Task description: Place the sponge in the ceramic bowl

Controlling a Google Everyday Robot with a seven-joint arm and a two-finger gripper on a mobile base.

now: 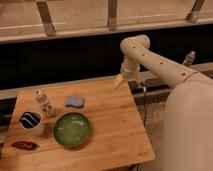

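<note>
Hovering above table's (112, 125) far edge (sponge (74, 102) well apart): gripper (118, 82), fingers (117, 80) open, empty.

Arm (150, 57) bent; pincer (119, 80) aloft, spread wide, empty.

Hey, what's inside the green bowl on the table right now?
The bowl looks empty: only its shiny pale centre shows, and nothing hides its inside. The sponge lies on the table behind it. The claw hangs open near the table's far right corner.
</note>
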